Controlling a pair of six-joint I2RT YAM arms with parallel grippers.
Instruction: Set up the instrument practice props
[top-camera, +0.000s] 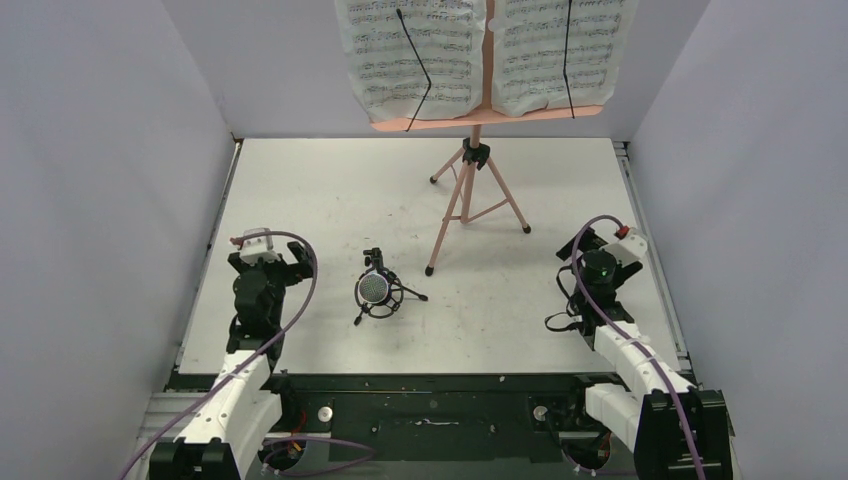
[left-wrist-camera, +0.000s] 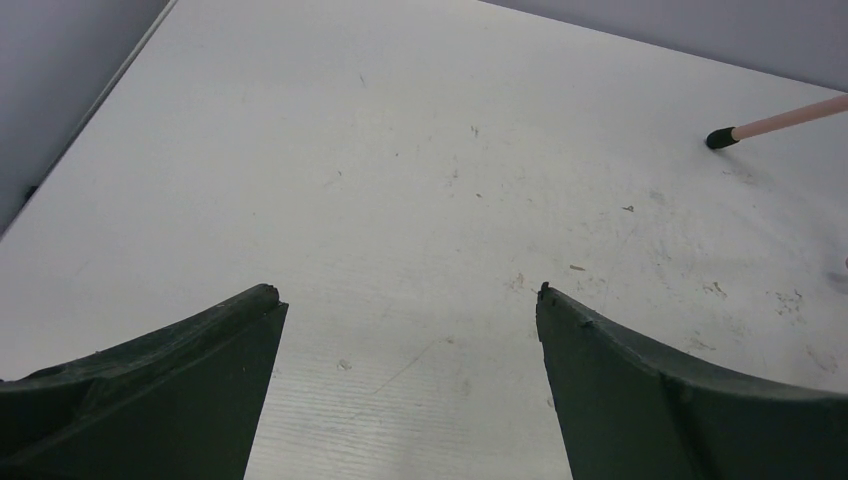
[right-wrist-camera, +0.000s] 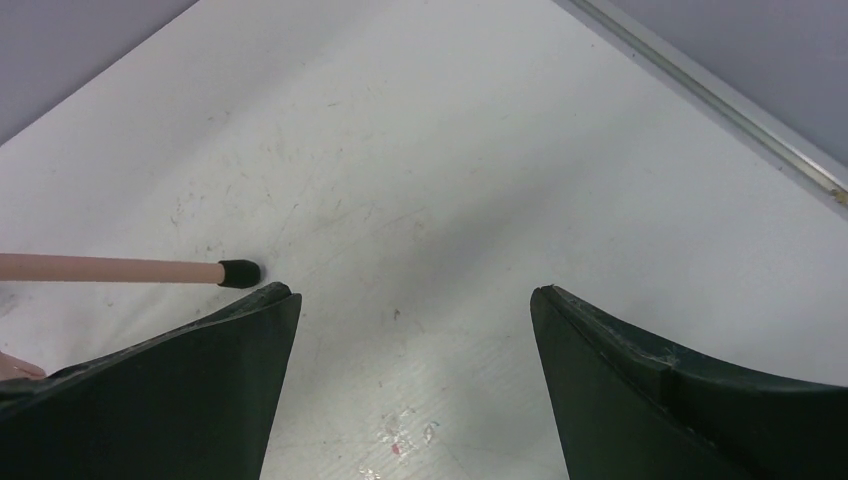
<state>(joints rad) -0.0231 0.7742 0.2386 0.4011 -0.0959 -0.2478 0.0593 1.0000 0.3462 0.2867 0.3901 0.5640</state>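
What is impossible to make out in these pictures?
Top view: upper edge cuts off music stand and sheet-music pages; notes too small.
Top view: the microphone hides its body under its head.
Left wrist shows one stand foot, right wrist another; frame edges cut the rest.

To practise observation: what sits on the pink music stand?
Two sheet-music pages, side by side, each held by a black wire arm. The music stand behind them is mostly covered.
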